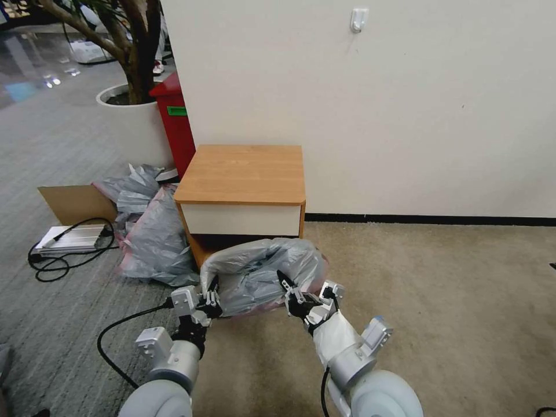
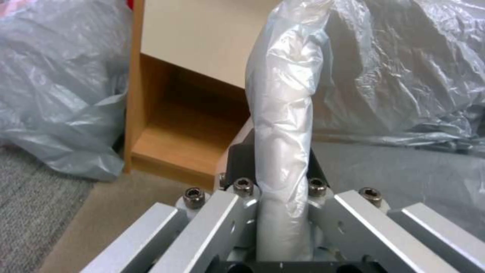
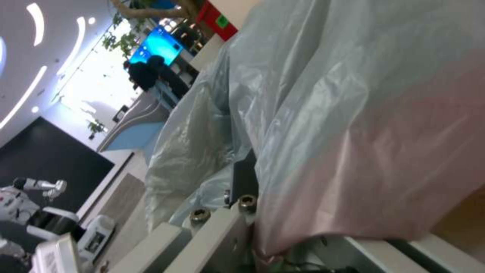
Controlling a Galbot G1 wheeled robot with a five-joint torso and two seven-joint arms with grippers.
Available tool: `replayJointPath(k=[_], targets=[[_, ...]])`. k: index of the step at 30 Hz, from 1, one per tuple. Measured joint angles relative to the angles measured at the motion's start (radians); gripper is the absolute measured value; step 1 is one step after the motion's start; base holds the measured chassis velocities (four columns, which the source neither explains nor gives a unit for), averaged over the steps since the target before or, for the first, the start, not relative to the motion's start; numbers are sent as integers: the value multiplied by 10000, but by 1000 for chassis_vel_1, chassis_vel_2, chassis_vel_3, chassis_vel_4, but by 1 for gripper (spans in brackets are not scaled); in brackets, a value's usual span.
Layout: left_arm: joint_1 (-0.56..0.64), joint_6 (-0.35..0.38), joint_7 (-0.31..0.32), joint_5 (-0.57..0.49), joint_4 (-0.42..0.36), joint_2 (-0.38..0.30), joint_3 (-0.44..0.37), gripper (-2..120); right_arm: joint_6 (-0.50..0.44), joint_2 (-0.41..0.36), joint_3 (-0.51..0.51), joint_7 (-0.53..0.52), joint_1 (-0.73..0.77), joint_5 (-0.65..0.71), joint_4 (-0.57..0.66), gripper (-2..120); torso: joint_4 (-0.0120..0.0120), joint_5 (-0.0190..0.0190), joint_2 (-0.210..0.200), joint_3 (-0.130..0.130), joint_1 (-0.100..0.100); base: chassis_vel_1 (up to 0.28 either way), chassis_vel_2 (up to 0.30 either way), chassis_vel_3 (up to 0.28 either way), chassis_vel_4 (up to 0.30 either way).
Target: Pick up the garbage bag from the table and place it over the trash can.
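The garbage bag point(image 1: 260, 272), crinkly grey film with a pink rim strip, bulges low over the carpet just in front of the table point(image 1: 243, 174). The trash can is hidden under it. My left gripper point(image 1: 209, 301) is at the bag's left side. In the left wrist view this gripper point(image 2: 275, 159) is shut on a pale rounded edge wrapped in the bag point(image 2: 288, 94), with the table's open shelf point(image 2: 166, 148) just beyond. My right gripper point(image 1: 295, 292) grips the bag's right side. There, pink film point(image 3: 374, 159) runs taut into the jaws beside one black finger point(image 3: 245, 174).
A heap of other grey bags point(image 1: 150, 231) lies left of the table, beside cardboard point(image 1: 72, 202) and a silver device with a black cable point(image 1: 72, 238). A tall red bin point(image 1: 174, 124) and a white planter point(image 1: 130, 124) stand behind. Open beige carpet point(image 1: 440, 301) lies to the right.
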State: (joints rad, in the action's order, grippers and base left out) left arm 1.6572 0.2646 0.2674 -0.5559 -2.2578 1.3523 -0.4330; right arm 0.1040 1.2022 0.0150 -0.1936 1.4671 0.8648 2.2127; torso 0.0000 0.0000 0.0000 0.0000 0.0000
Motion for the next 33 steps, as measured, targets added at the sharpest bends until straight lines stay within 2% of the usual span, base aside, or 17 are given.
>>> replayJointPath(k=[11,26,33], targets=[[-267,316,322,-576,59,223,-421,3,-209,-95,-30,448,527,-650,127,0,0,0,0,0,0,0,0,0,0],[-401,942,914,-2620,-393,251,-1174,3,-687,-203,136,941,804,-1236,-276,0,0,0,0,0,0,0,0,0,0],[-424,972,936,-2668,-395,242,-1304,3,-787,-151,176,1095,905,-1288,-118,0,0,-4,0,0,0,0,0,0,0]])
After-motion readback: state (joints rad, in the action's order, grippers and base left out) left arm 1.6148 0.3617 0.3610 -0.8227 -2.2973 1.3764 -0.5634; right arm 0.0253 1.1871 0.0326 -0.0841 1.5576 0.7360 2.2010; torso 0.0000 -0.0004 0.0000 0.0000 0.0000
